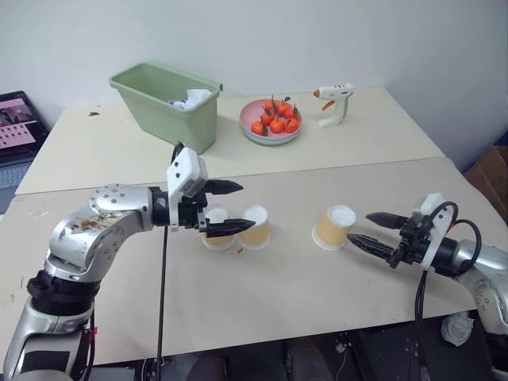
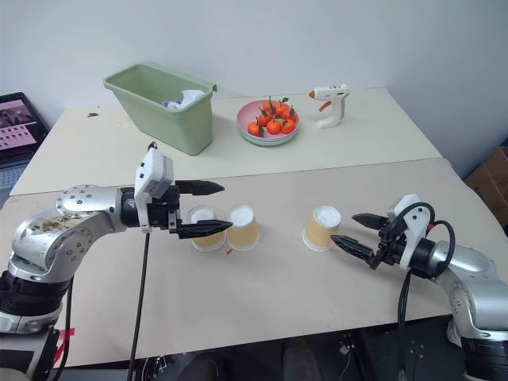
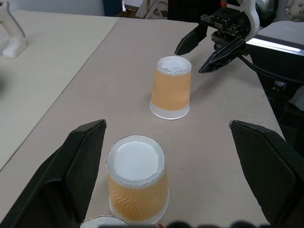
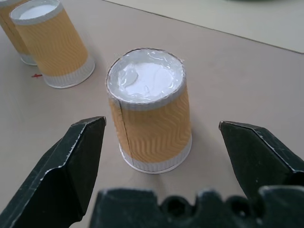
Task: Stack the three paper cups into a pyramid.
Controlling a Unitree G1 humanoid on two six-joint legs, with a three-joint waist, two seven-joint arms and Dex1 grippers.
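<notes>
Just ahead of the two black fingers of the right claw [image 4: 156, 156], which are spread wide and hold nothing, one paper cup [image 4: 151, 114] stands upside down on the bench [image 1: 262, 294], its white bottom facing up. It sits alone, well apart from the other two. The left claw [image 1: 234, 208] is wide open too and holds nothing; it hangs just over the two other cups [image 1: 236, 228], which stand upside down side by side, so close they look like they touch. That pair can be the bottom row, and the lone cup still has to go on top. These cups are paper, so they are very light and will tip or slide with a small bump. They are thin and soft, and a hard squeeze would dent them. The wavy sides look a bit rough, which should help the fingers not slip. I think the best place to hold is around the middle of the side, gently.
</notes>
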